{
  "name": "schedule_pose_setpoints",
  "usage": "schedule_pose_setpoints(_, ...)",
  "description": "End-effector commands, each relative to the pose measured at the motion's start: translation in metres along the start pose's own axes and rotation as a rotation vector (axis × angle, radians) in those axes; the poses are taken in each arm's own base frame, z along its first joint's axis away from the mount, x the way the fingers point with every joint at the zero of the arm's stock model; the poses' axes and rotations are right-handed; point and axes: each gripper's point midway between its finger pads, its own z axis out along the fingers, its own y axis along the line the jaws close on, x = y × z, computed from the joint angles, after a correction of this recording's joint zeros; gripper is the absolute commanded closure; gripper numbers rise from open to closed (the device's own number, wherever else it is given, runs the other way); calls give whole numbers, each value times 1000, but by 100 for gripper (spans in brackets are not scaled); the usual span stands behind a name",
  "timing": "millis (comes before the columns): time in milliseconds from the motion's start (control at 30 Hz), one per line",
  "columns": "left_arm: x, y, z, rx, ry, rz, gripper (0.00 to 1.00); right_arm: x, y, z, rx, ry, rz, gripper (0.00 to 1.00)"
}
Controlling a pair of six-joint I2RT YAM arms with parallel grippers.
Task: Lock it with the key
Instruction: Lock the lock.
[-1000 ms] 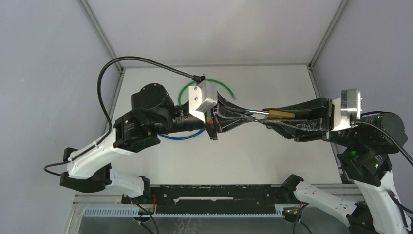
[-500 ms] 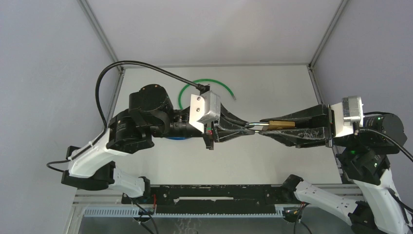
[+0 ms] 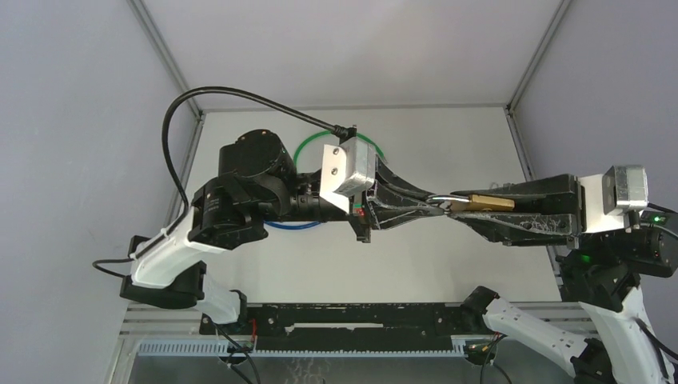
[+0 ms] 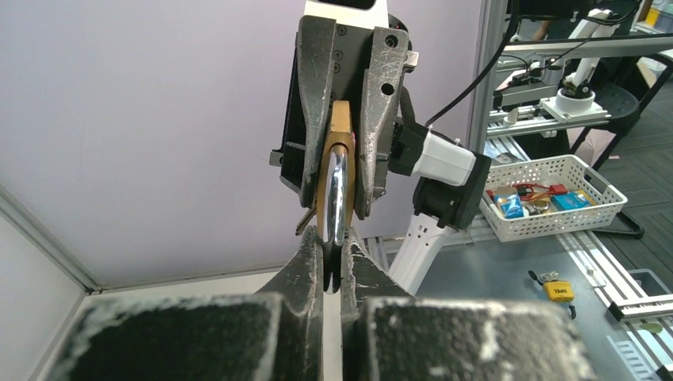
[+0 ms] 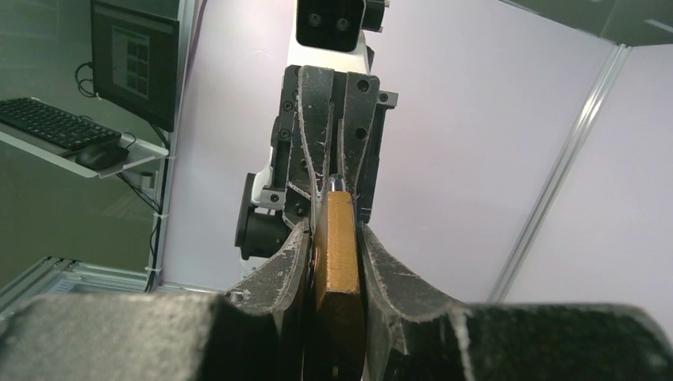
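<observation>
A brass padlock [image 3: 489,202] hangs in the air above the table, between the two arms. My right gripper [image 3: 457,206] is shut on its brass body [image 5: 337,246], one finger on each flat side. My left gripper [image 3: 436,206] comes in from the opposite side, shut on the chrome shackle [image 4: 336,190], which stands edge-on between its fingertips [image 4: 313,246]. In the left wrist view a brass key [image 4: 305,221] pokes out beside the padlock body, next to a right finger. How the key sits in the lock is hidden.
A green cable ring [image 3: 376,144] and a blue ring [image 3: 296,226] lie on the white table [image 3: 448,144] under the left arm. Grey walls close in the left, right and far sides. Outside the cell stands a white basket [image 4: 555,171].
Both arms have moved to the right together, still joined at the padlock. The left arm has stretched out further and the right wrist has drawn back toward the right wall.
</observation>
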Motion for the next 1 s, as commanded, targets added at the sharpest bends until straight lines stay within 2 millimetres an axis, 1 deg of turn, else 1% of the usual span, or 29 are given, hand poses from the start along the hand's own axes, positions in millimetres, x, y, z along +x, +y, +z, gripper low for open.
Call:
schedule_pose_setpoints(0,146,-59,67,216,305,-131,100,116,-54,-4,164,285,175,100)
schedule_pose_setpoints(100,134,-40,50,163,290,-105,100,115,-49,-11,162,302,176,100)
schedule_pose_setpoints(200,128,-18,30,88,285,-37,100,119,-45,-17,165,326,177,100)
schedule_pose_setpoints(233,124,-12,22,63,279,-20,100,120,-43,-18,159,334,179,100)
schedule_pose_setpoints(267,115,-5,12,35,259,-9,100,122,-42,-19,156,343,185,100)
schedule_pose_setpoints(367,99,16,-7,-51,228,29,100,133,-37,-23,126,380,193,100)
schedule_pose_setpoints(467,81,35,-27,-127,195,77,100,152,-34,-28,102,411,204,100)
schedule_pose_setpoints(500,77,39,-34,-146,186,86,100,157,-33,-28,87,418,208,98)
schedule_pose_setpoints(567,79,48,-48,-184,183,81,100,166,-31,-29,68,425,217,88)
schedule_pose_setpoints(600,80,50,-55,-196,182,82,100,169,-32,-29,65,428,218,79)
schedule_pose_setpoints(700,89,53,-73,-220,191,95,100,177,-30,-29,45,444,239,59)
schedule_pose_setpoints(800,106,55,-89,-241,216,104,100,186,-28,-30,12,469,241,41)
schedule_pose_setpoints(833,116,57,-96,-253,239,106,100,189,-27,-32,9,482,249,18)
schedule_pose_setpoints(867,125,60,-104,-272,262,110,100,193,-24,-36,6,500,251,3)
schedule_pose_setpoints(900,132,63,-114,-294,278,116,100,195,-21,-40,-3,516,245,1)
schedule_pose_setpoints(933,144,66,-120,-310,307,122,100,197,-16,-45,-17,533,243,1)
schedule_pose_setpoints(967,151,68,-128,-326,322,135,100,197,-10,-49,-38,544,239,1)
